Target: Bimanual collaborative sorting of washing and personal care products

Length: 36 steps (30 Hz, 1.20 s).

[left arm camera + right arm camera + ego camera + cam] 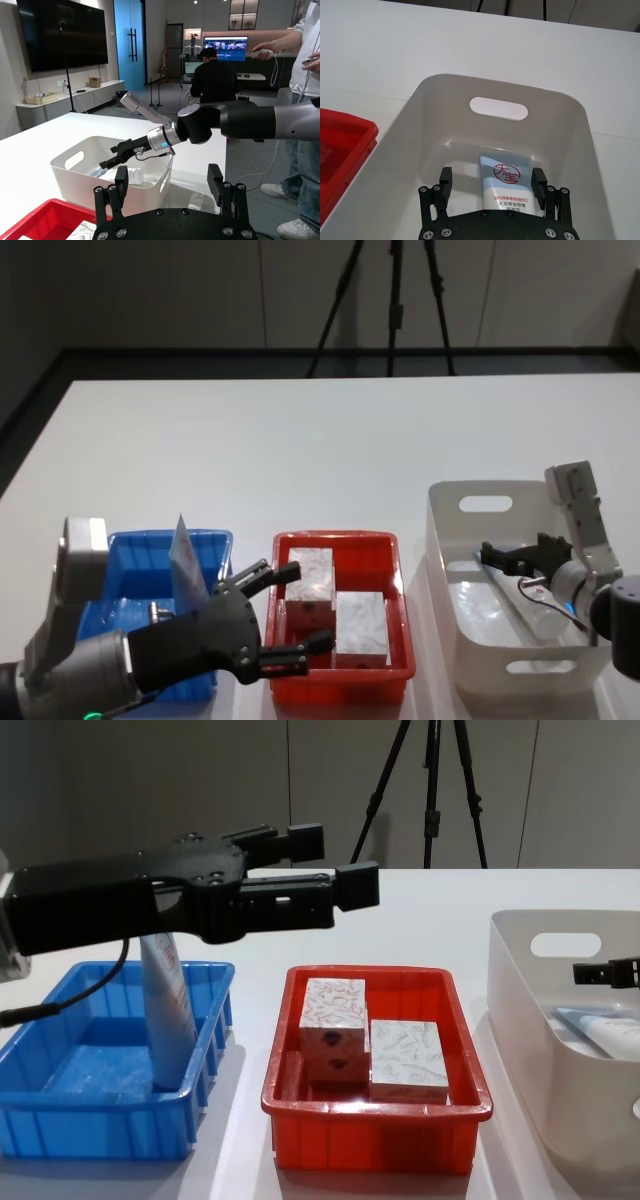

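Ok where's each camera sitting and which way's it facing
Head: high, facing down at the red bin; left gripper, right gripper show.
Chest: low, facing across the table; left gripper large.
Left wrist: past own fingers toward the white bin.
Right wrist: between own fingers, down at a tube in it.
Wrist views share that bin.
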Tool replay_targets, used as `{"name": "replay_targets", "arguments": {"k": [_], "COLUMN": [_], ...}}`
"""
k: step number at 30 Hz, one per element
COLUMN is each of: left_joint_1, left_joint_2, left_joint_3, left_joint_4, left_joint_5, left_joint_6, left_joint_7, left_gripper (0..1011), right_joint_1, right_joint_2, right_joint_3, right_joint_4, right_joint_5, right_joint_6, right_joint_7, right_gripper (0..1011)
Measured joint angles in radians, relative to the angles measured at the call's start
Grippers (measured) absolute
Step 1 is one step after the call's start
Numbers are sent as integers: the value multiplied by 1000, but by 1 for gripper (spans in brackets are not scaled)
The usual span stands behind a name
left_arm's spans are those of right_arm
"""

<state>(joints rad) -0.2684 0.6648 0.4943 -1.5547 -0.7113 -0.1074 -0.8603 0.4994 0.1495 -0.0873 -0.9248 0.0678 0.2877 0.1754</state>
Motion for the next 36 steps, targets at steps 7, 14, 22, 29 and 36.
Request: {"name": "replay_targets", "arguments": {"k": [7,14,22,29,36], "left_joint_1": [0,0,0,0,0], "left_joint_2": [0,0,0,0,0], "left_joint_3": [0,0,0,0,0], "left_joint_4": [0,0,0,0,1], "left_joint_5": [0,0,0,0,4], "left_joint_6": [0,0,0,0,0], "left_joint_7": [0,0,0,0,10], "left_gripper": [1001,1002,1002,1002,1002], "right_joint_1": [-34,-76,-121,-117,-120], "right_joint_2": [11,30,46,45,54], "right_joint_3": [-2,-8,-13,-13,-20], "right_joint_4": [-75,-152,-214,-210,-214], "right_joint_5": [-9,-33,-61,-59,-54], "right_joint_6": [-15,-51,-101,-96,-102], "right_joint_7": [0,-7,-15,-15,-19], "right_gripper": [1001,1001,1001,1000,1001]}}
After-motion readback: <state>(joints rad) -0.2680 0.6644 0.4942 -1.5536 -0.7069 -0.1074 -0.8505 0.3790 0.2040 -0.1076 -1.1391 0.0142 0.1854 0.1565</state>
